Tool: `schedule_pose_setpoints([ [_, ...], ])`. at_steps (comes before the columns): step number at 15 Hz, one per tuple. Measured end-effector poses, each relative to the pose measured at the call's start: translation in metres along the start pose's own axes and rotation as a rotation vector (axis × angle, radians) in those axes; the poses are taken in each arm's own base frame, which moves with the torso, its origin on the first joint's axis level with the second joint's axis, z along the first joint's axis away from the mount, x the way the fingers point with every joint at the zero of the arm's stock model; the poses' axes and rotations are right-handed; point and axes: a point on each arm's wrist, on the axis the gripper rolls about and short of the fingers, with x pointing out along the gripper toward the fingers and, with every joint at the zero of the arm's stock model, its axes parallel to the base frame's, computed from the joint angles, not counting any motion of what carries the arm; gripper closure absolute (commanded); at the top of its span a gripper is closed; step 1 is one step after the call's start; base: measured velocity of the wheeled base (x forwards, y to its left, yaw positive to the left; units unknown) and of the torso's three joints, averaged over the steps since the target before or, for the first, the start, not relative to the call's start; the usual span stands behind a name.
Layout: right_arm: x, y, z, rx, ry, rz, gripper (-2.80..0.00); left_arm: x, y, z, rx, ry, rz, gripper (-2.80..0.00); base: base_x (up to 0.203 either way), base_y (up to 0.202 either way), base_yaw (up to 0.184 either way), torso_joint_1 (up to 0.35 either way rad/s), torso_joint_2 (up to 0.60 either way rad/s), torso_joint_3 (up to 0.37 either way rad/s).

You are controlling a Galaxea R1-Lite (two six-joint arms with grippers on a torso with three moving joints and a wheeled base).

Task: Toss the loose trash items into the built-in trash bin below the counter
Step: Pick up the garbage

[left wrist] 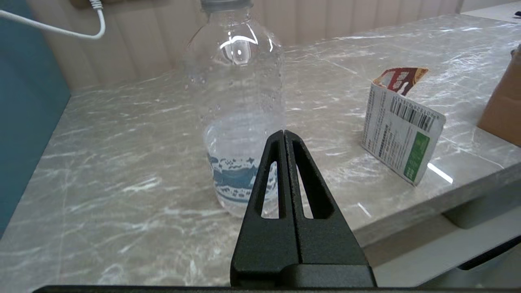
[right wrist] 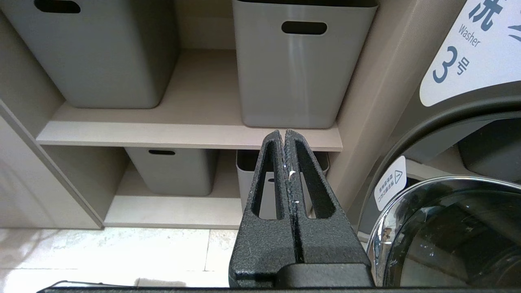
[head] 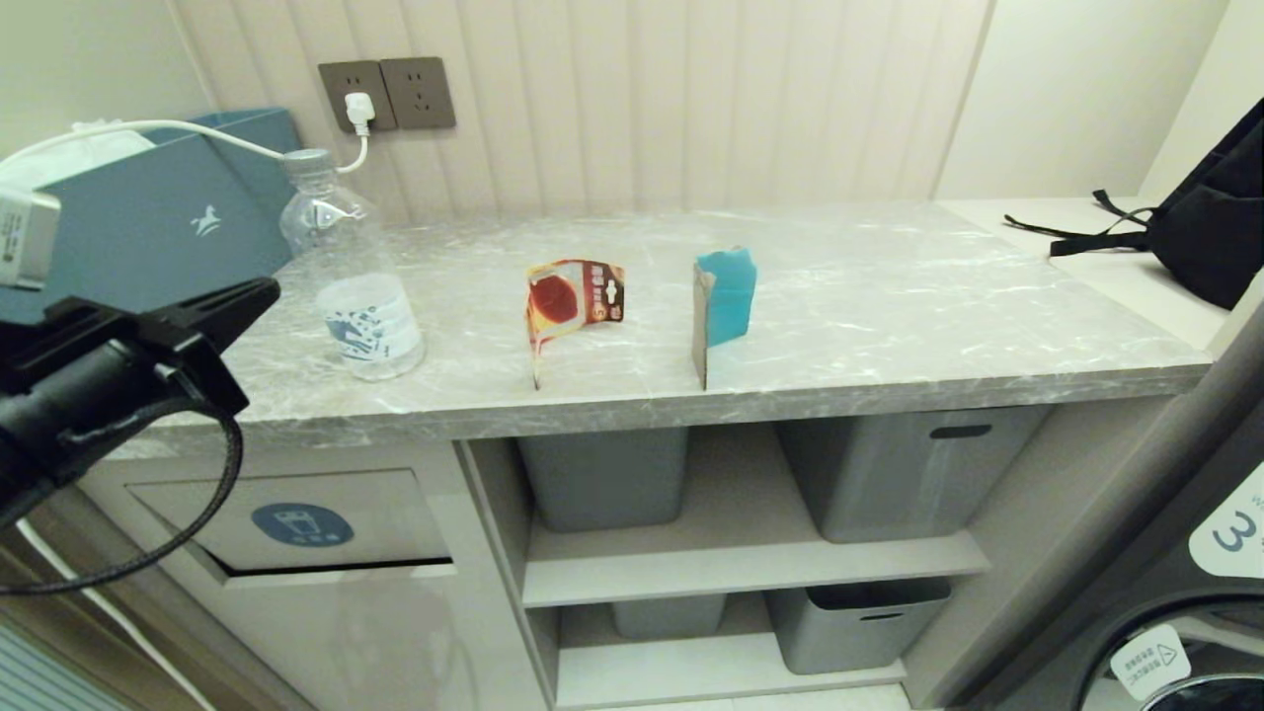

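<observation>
Fingers of the left gripper (left wrist: pixel 283 132) are pressed flat together with nothing between them, their tips pointing at the lower half of the clear water bottle (left wrist: pixel 240 122), which stands upright just beyond them on the counter (head: pixel 889 296). Whether the tips touch the bottle cannot be told. In the head view this gripper (head: pixel 262 291) hangs at the counter's left end, level with the slab's top, the bottle (head: pixel 351 276) just past its tip.

Further along the counter from those fingers, toward the robot's right, stands the bent blister card (head: pixel 573 306), its red printed face to the head camera and its barcode back (left wrist: pixel 401 134) to the left wrist camera. Beyond the card, apart from it, the folded teal-and-brown cardboard piece (head: pixel 724 301) stands upright near the front edge. Below the left gripper, under the counter, is the trash bin flap (head: pixel 296 523) with its round blue sticker, a dark gap along its lower edge.

Behind the bottle sits a large blue-grey box (head: pixel 148 227); a black backpack (head: pixel 1205 217) lies at the far right.

The right gripper (right wrist: pixel 285 134) also has its fingers closed on nothing, held low and pointing at the grey storage bins (right wrist: pixel 301 61) on the shelves, with a washer door (right wrist: pixel 447 228) beside it.
</observation>
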Motion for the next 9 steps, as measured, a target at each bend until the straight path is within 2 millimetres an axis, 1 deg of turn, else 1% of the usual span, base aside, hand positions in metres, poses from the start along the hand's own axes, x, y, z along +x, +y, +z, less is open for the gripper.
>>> schedule_pose_setpoints([
  [4,0.0,0.0,0.0,0.0,0.0,0.0,0.0,-0.0062,-0.0007,0.0078,0.012,-0.029,0.004,0.0,0.0,0.0,0.0,0.0,0.0,0.0],
  [9,0.0,0.0,0.0,0.0,0.0,0.0,0.0,-0.0093,-0.0016,0.0057,-0.002,-0.014,0.003,0.0,0.0,0.0,0.0,0.0,0.0,0.0],
])
